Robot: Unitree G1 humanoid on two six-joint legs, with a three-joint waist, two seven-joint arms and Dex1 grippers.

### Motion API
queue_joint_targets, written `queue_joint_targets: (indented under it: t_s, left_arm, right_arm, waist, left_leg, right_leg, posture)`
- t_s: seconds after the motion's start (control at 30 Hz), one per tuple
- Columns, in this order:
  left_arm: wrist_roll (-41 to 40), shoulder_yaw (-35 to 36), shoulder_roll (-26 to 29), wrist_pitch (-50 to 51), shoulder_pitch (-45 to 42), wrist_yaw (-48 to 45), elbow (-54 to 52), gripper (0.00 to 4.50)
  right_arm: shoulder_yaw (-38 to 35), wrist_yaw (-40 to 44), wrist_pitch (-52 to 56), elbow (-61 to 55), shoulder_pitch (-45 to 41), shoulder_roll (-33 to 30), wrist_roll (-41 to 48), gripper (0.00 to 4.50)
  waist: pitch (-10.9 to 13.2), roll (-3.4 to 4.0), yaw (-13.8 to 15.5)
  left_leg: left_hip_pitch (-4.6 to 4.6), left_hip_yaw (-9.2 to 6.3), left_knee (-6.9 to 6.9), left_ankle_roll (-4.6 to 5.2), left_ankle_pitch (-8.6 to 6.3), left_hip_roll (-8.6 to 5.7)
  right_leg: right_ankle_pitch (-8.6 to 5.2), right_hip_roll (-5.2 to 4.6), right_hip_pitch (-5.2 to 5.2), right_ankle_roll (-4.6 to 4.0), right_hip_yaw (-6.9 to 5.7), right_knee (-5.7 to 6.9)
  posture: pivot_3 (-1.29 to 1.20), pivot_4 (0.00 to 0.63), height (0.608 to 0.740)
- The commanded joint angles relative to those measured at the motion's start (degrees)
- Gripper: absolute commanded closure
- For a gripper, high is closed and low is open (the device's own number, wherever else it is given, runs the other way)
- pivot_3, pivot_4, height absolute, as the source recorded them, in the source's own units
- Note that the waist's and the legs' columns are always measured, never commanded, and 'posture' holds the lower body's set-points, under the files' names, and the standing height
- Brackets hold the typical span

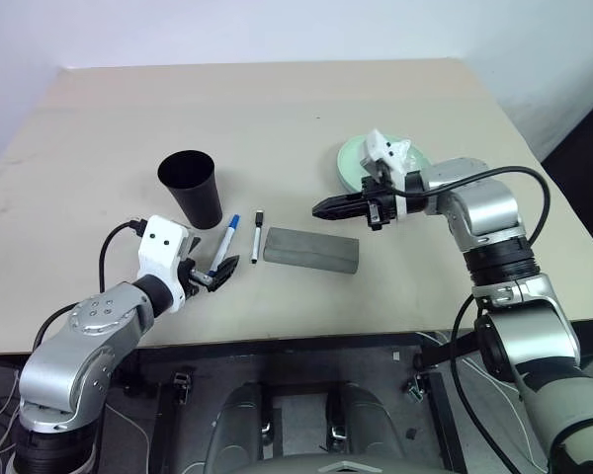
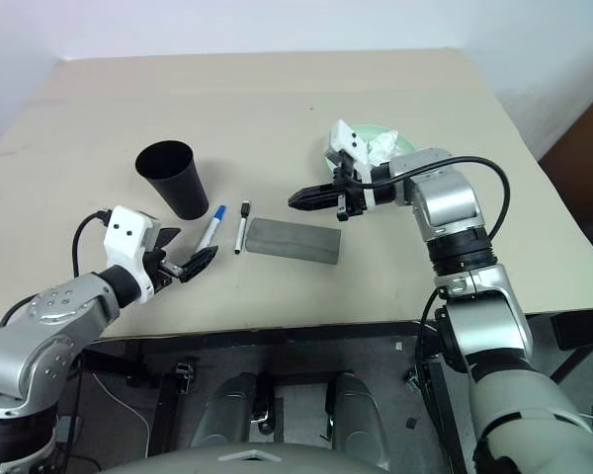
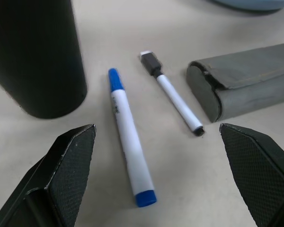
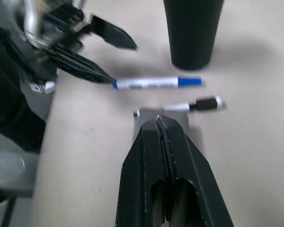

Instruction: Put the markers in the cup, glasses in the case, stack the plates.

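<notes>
Both arms (image 1: 89, 341) are cased in rounded silver metal with black joint rings. A white block is mounted at each wrist (image 1: 164, 247), looped by black cables. Textured black fingers (image 3: 66, 165) are fitted.

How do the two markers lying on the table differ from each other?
The blue-capped marker is longer and thicker than the black-capped marker. The blue-capped one also has a blue end plug, while the black-capped one ends in a small dark tip. The blue-capped marker lies nearer the cup, the black-capped one nearer the case. Both have white barrels and lie flat, side by side.
</notes>
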Motion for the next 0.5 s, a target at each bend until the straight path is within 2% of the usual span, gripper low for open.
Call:
queue_joint_targets:
  t_s: [0.03,0.13,0.33,0.43,0.5]
  left_arm:
    - [1.6,-0.1,-3.2,8.2,-4.5,7.5,-1.9,0.1]
    - [4.0,-2.1,-3.9,14.0,-7.0,10.9,-0.7,0.1]
    - [5.3,-4.2,-5.2,14.4,-8.8,10.9,1.3,0.1]
    - [6.7,-3.8,-6.1,13.9,-10.3,11.7,3.5,0.1]
    - [7.1,-3.7,-6.4,13.8,-11.1,11.5,4.7,0.1]
  right_arm:
    - [-2.4,-0.7,0.1,-4.5,0.1,-1.2,2.9,4.47]
    - [-3.3,-1.4,0.2,-6.5,1.0,-2.0,4.5,4.47]
    - [-5.5,-4.3,-2.5,-9.4,3.6,-3.3,6.3,4.47]
    - [-5.9,-4.8,-1.2,-10.9,5.0,-4.4,7.3,3.91]
    - [-5.9,-5.3,-0.9,-11.9,5.9,-5.0,7.9,3.25]
  waist:
    - [0.0,-0.03,0.0]
    - [0.0,-0.04,0.0]
    - [0.0,-0.05,0.0]
    - [0.0,-0.05,0.0]
    - [0.0,-0.05,0.0]
  left_leg:
    - [0.0,-0.01,0.01,0.01,0.01,-0.01]
    - [0.0,-0.02,0.03,0.03,0.02,-0.02]
    - [0.01,-0.02,0.02,0.01,0.03,-0.01]
    - [0.01,-0.04,0.02,-0.01,0.05,-0.01]
    - [0.01,-0.04,0.03,-0.01,0.06,-0.02]
  right_leg:
    - [0.01,0.0,0.02,0.01,-0.01,-0.01]
    - [0.03,0.01,0.04,0.06,-0.01,-0.01]
    - [0.03,0.01,0.04,0.06,-0.01,-0.02]
    - [0.03,0.01,0.04,0.06,-0.01,-0.01]
    - [0.03,0.0,0.04,0.05,-0.01,-0.02]
  posture:
    - [0.0,0.15,0.701]
    - [0.0,0.15,0.701]
    - [0.0,0.15,0.701]
    - [0.0,0.15,0.701]
    - [0.0,0.15,0.701]
